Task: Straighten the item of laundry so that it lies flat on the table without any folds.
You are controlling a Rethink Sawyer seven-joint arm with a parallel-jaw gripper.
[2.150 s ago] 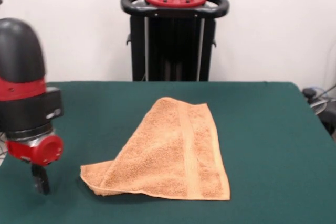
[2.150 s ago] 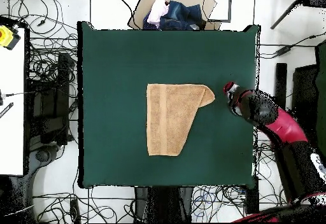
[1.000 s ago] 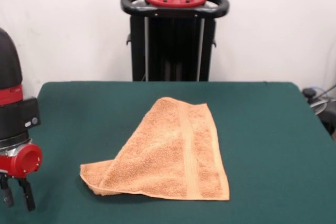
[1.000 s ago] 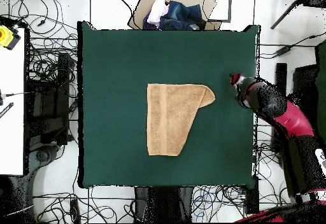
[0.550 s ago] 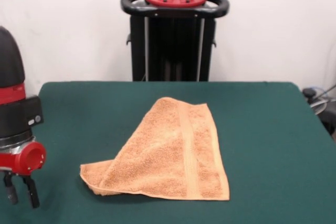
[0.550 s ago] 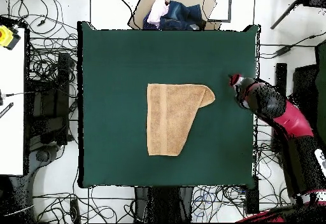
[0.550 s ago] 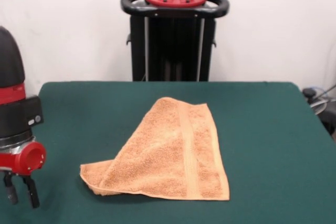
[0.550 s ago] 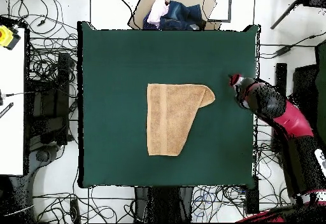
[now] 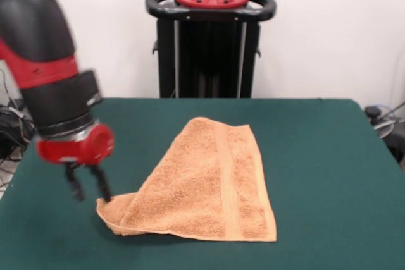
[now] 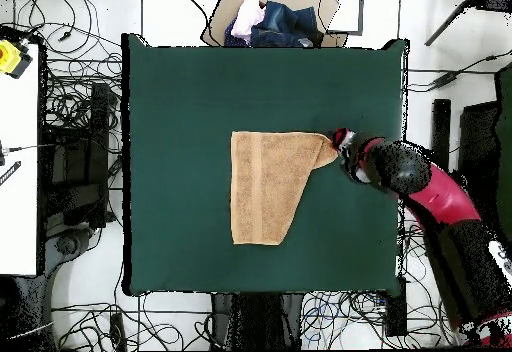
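A small orange-tan terry-cloth towel (image 9: 205, 184) lay near the middle of a broad desk covered in plain dark green felt-like cloth (image 9: 329, 156), folded over on itself into a rough triangle rather than spread as a rectangle. Its flat woven band (image 9: 226, 181) ran from the far edge to the near hem in the front view, and 1 doubled-over corner (image 9: 109, 208) jutted out to one side as a narrow tip. The red and black Sawyer arm (image 9: 54, 74) reached down beside that tip, its jaws (image 9: 88, 184) standing apart, the 2 dark fingers (image 9: 102, 183) pointing downward just beside or at the corner's edge; whether they touched the cloth could not be told. Seen from overhead, the jaws (image 10: 340, 145) sat at the pointed end of the towel (image 10: 270, 183), with the rest of the desk (image 10: 180, 88) bare around it. The step in hand appeared to be the approach to the folded corner, with no grip yet made. The next move would likely call for lowering onto the top layer alone, closing on it, then drawing it outward, away from the woven band, so the hidden half could unfold flat.
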